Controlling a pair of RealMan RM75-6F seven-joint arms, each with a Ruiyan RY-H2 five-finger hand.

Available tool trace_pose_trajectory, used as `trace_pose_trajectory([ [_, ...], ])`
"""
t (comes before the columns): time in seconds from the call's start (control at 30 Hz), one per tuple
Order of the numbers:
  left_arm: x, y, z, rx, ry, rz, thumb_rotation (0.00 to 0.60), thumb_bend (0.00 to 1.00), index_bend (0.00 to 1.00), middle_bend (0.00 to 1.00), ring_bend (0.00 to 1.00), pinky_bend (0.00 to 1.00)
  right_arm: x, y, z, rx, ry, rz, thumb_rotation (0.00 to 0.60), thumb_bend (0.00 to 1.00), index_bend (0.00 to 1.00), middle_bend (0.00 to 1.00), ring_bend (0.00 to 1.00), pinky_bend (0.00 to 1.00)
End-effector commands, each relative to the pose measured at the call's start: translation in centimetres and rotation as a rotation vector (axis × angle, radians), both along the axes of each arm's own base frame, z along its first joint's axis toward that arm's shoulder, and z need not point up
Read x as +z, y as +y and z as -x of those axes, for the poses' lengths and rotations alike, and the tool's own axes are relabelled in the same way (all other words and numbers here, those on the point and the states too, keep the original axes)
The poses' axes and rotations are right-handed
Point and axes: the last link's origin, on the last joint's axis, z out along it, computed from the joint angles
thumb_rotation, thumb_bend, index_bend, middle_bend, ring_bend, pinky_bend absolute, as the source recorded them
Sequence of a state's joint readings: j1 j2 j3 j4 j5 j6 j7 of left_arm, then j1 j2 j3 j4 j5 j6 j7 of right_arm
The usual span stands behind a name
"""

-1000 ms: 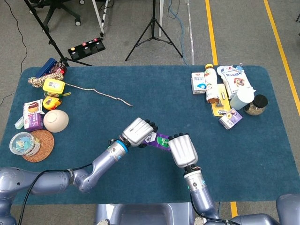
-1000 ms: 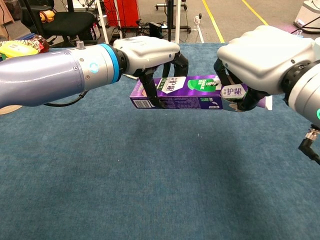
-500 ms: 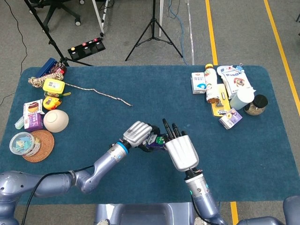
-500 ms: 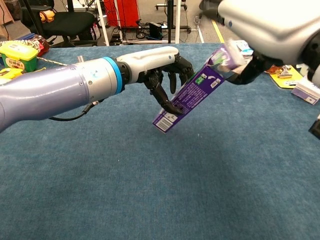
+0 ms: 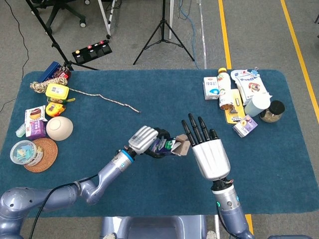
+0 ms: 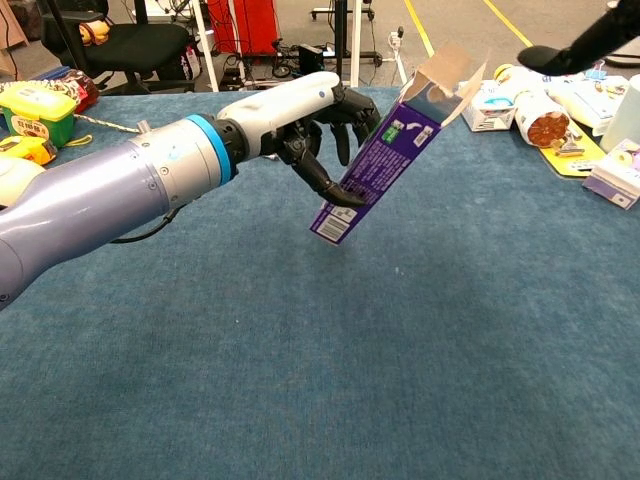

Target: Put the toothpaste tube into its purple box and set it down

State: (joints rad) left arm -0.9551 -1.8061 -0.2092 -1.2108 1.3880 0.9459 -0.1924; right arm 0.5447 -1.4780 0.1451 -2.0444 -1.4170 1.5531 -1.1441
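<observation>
The purple toothpaste box (image 6: 375, 170) hangs above the blue table, tilted with its open, flapped end (image 6: 440, 82) up and to the right. My left hand (image 6: 310, 115) grips it around the lower half, fingers wrapped over its front. From the head view the box (image 5: 165, 146) pokes out of the left hand (image 5: 144, 139) toward the right hand. No toothpaste tube shows outside the box; I cannot see into its mouth well enough to tell. My right hand (image 5: 208, 152) is flat and spread, holding nothing, just right of the box; only its fingertips (image 6: 575, 45) reach the chest view.
A bowl (image 5: 59, 128), woven coaster (image 5: 40, 154), yellow container (image 5: 56, 91) and rope (image 5: 107, 99) crowd the table's left side. Bottles, cartons and packets (image 5: 239, 97) cluster at the far right. The table's near edge (image 5: 164, 211) lies below the hands.
The right hand released the box's end, spread open and rose clear of it. The box swung from level to tilted, open end up, now held by the left hand alone.
</observation>
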Motion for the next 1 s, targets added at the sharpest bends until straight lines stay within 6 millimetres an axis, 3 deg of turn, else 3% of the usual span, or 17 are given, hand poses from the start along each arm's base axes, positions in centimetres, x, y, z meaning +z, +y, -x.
trace_pose_trajectory([
  [0.03, 0.8, 1.1, 1.2, -0.076, 0.162, -0.123, 0.600, 0.19, 0.53, 0.46, 0.42, 0.67, 0.0, -0.7, 1.6, -0.035, 0.027, -0.004, 0.600, 0.28, 0.01, 0.04, 0.13, 0.43],
  [0.17, 1.8, 2.5, 2.6, -0.159, 0.424, -0.311, 0.600, 0.19, 0.53, 0.46, 0.42, 0.67, -0.3, -2.1, 4.0, -0.073, 0.052, -0.020, 0.600, 0.28, 0.01, 0.05, 0.13, 0.43],
  [0.33, 1.9, 2.9, 3.5, -0.112, 0.555, -0.370, 0.600, 0.19, 0.53, 0.45, 0.42, 0.65, -0.5, -3.7, 6.3, -0.114, 0.067, -0.039, 0.600, 0.28, 0.02, 0.05, 0.13, 0.43],
  [0.43, 1.4, 3.0, 3.9, -0.061, 0.585, -0.337, 0.600, 0.18, 0.33, 0.22, 0.31, 0.56, -0.5, -4.5, 7.5, -0.145, 0.067, -0.052, 0.600, 0.28, 0.02, 0.05, 0.13, 0.42],
  [0.47, 1.3, 3.0, 4.0, -0.050, 0.588, -0.326, 0.600, 0.17, 0.18, 0.09, 0.25, 0.52, -0.5, -4.6, 7.8, -0.153, 0.066, -0.054, 0.600, 0.28, 0.02, 0.05, 0.13, 0.42],
  [0.57, 1.2, 2.9, 3.9, -0.027, 0.584, -0.294, 0.600, 0.15, 0.01, 0.00, 0.16, 0.46, -0.4, -5.3, 8.9, -0.177, 0.068, -0.055, 0.600, 0.28, 0.01, 0.05, 0.13, 0.41],
  [0.67, 1.6, 2.7, 3.6, -0.017, 0.549, -0.281, 0.600, 0.13, 0.00, 0.00, 0.12, 0.42, -0.1, -5.7, 9.8, -0.200, 0.064, -0.051, 0.600, 0.28, 0.02, 0.05, 0.13, 0.40],
  [0.83, 4.1, 2.3, 3.6, -0.005, 0.478, -0.284, 0.600, 0.11, 0.00, 0.00, 0.08, 0.37, 0.7, -6.0, 11.8, -0.246, 0.030, -0.046, 0.600, 0.22, 0.04, 0.05, 0.13, 0.36],
  [1.0, 9.1, 0.9, 6.0, 0.060, 0.407, -0.305, 0.600, 0.11, 0.00, 0.00, 0.07, 0.35, 1.5, -5.3, 14.2, -0.262, -0.050, -0.059, 0.600, 0.17, 0.06, 0.06, 0.13, 0.33],
])
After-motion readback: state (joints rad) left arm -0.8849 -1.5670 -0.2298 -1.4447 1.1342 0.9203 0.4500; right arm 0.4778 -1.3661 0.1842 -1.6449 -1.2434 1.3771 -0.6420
